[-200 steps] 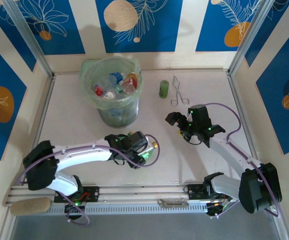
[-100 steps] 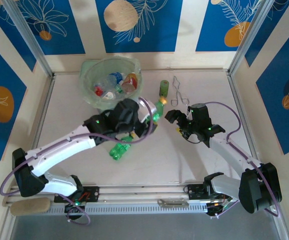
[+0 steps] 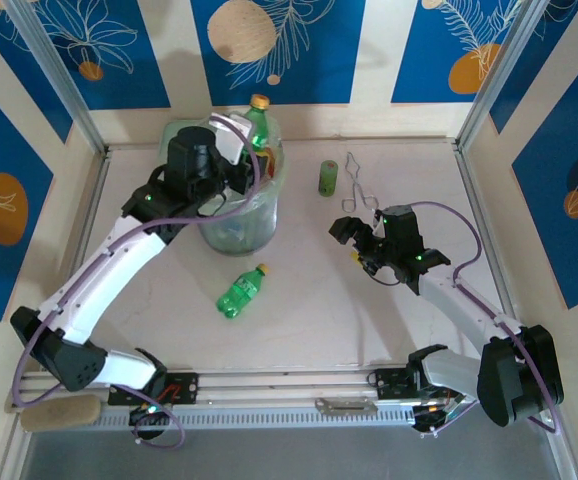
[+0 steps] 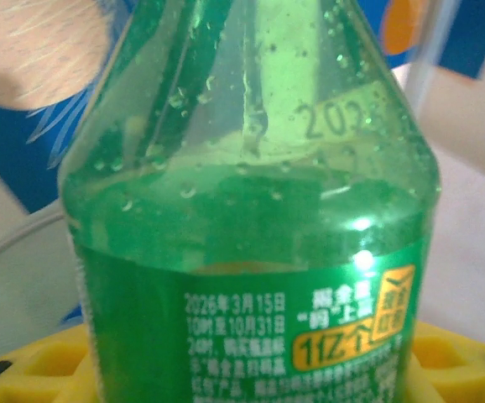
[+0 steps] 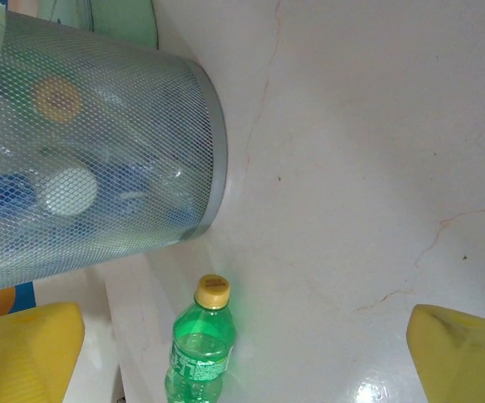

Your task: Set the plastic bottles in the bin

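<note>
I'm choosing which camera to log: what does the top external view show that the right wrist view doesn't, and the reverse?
Top external gives the left gripper holding a green bottle above the bin, plus the olive cylinder and wire tongs. Right wrist gives the bin's mesh wall close up, caps visible through it, and the right gripper, its yellow fingers apart. Both share the bin and the loose green bottle lying on the table.
</note>
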`<move>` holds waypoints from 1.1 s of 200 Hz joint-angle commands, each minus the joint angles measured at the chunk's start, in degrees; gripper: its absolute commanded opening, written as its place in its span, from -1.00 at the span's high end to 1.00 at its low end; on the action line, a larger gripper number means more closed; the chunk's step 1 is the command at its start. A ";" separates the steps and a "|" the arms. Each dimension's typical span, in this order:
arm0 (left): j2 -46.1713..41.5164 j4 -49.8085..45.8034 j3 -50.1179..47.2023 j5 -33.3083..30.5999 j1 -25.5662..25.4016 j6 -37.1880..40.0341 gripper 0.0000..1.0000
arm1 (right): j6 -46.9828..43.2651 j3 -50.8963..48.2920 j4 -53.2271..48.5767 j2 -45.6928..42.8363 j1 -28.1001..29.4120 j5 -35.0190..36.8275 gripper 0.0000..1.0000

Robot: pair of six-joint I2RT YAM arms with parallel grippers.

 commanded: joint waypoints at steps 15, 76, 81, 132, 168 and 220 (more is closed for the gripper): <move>2.15 -3.63 2.68 -1.07 8.24 0.29 -0.09 | -0.93 -0.95 0.58 0.71 -0.88 -1.43 -0.98; 9.76 -13.89 10.81 3.94 12.38 -1.39 -0.11 | -0.27 -1.88 1.07 0.72 -1.17 -1.51 -0.98; 10.53 -15.10 11.63 4.37 12.38 -1.48 -0.10 | -0.24 -1.92 1.18 0.71 -1.19 -1.52 -0.98; 14.57 -20.43 14.70 6.46 12.38 -2.36 -0.11 | 0.06 -1.81 1.10 0.71 -1.19 -1.48 -0.98; 15.34 -20.74 14.87 7.62 12.29 -2.97 -0.14 | 0.19 -1.80 1.19 0.79 -1.11 -1.60 -0.98; 14.94 -20.27 14.87 7.35 12.18 -3.50 -0.57 | 0.37 -1.67 1.46 1.15 -1.01 -1.78 -0.98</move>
